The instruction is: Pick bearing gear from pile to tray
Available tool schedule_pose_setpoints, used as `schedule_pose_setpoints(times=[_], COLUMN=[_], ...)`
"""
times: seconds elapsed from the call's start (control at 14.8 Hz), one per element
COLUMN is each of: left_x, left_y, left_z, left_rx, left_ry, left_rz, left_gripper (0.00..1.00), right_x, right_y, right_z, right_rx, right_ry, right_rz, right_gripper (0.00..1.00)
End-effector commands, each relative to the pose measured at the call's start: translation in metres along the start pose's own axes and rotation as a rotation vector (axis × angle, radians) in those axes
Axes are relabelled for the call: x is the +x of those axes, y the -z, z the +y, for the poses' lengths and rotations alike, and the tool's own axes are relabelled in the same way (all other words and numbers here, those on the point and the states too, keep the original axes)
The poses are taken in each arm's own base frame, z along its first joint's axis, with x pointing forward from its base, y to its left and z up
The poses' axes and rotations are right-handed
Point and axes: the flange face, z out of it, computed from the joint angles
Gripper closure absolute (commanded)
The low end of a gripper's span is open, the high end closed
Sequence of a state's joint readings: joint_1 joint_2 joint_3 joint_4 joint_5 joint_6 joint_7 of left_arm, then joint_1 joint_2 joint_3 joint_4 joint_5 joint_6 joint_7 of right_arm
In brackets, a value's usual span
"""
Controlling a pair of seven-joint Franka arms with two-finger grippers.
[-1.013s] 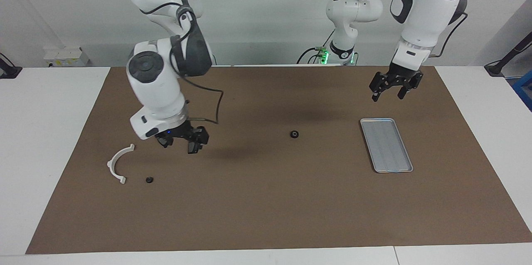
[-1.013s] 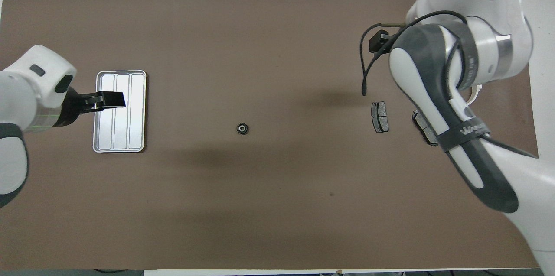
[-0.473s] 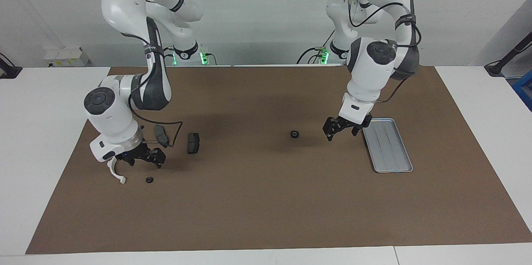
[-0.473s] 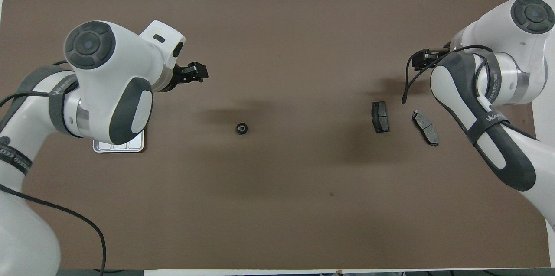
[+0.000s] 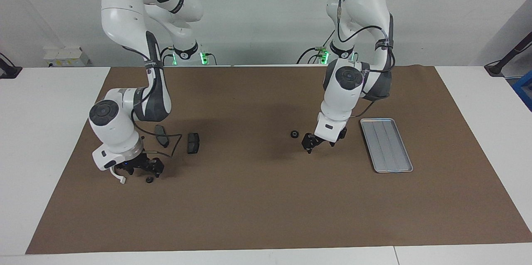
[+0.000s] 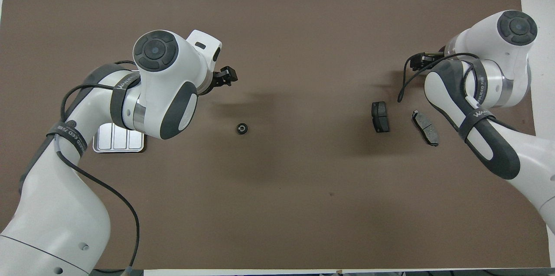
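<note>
L gripper low over mat beside bearing gear at mid-worktop – jaws open, empty. R gripper by 2nd black gear – jaws open, empty. Tray holds nothing.

Bright, even overhead light; soft shadows; sharp focus.

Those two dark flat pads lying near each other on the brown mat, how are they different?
The brake pad nearer the table's middle looks almost black and lies nearly square to the mat's edges. The brake pad nearer the right arm's end looks paler grey and lies at a slant. In the facing view the right arm's cable crosses the paler one, while the darker one lies clear. Both are small flat oblong plates resting on the mat, apart from each other.
</note>
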State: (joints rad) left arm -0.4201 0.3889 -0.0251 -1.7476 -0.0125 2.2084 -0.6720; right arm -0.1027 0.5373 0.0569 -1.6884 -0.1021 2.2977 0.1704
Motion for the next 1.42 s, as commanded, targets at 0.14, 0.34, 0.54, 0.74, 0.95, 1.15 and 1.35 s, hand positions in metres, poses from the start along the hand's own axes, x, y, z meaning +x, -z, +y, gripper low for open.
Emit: schedule_pose_setpoints(times=[0.14, 0.34, 0.54, 0.74, 0.95, 1.15, 1.35], left_x=[-0.054, -0.072, -0.089, -0.098, -0.101, -0.104, -0.103], left_y=[-0.028, -0.03, -0.035, -0.046, -0.05, -0.05, -0.049], left_z=[0.01, 0.019, 0.021, 0.013, 0.01, 0.013, 0.015], left_rx=[0.038, 0.047, 0.061, 0.054, 0.042, 0.038, 0.023], left_ry=[-0.005, -0.01, -0.007, -0.011, -0.013, -0.015, -0.014], left_rz=[-0.012, -0.023, -0.036, -0.029, -0.018, -0.015, -0.003], left_gripper=[0.0, 0.0, 0.0, 0.0, 0.0, 0.0, 0.0], right_x=[0.002, 0.008, 0.016, 0.018, 0.017, 0.015, 0.012], right_y=[-0.007, -0.01, -0.014, -0.014, -0.016, -0.019, -0.019], right_z=[-0.009, -0.011, -0.011, -0.012, -0.01, -0.006, -0.002], right_rx=[-0.002, 0.009, 0.014, 0.017, 0.016, 0.014, 0.007], right_ry=[-0.07, -0.085, -0.09, -0.093, -0.115, -0.122, -0.128], right_rz=[0.007, 0.011, 0.01, 0.014, 0.008, -0.006, -0.042], right_gripper=[0.02, 0.05, 0.06, 0.07, 0.14, 0.16, 0.26])
